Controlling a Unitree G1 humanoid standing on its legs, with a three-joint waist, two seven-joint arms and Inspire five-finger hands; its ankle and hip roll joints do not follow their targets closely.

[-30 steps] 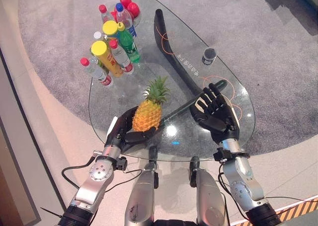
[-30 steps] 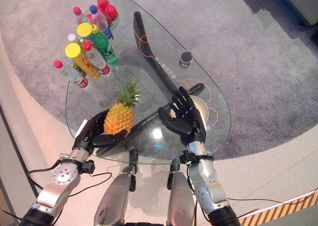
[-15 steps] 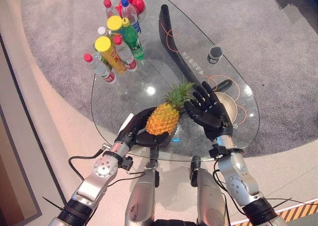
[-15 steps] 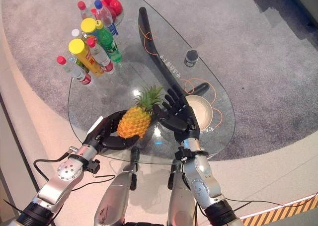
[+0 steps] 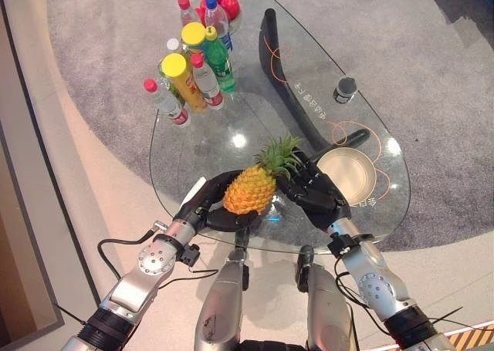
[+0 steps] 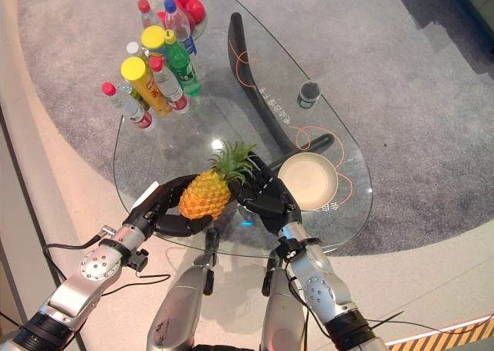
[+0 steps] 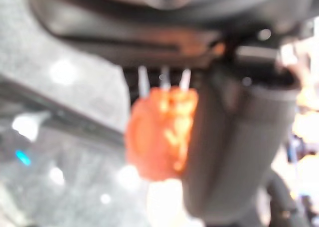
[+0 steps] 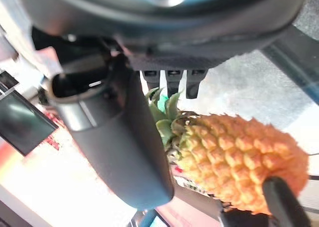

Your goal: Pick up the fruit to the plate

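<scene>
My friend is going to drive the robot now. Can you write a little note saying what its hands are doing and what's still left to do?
Left hand: fingers curled under and around the pineapple, holding it above the glass table.
Right hand: open, fingers against the pineapple's leafy end.
Plate: empty, on the table just to the right of the right hand.
Done: pineapple picked up and carried close to the plate.
Left: bring it over the plate, set it down, let go.
Bottles stand at the far left of the table, out of the way.
</scene>
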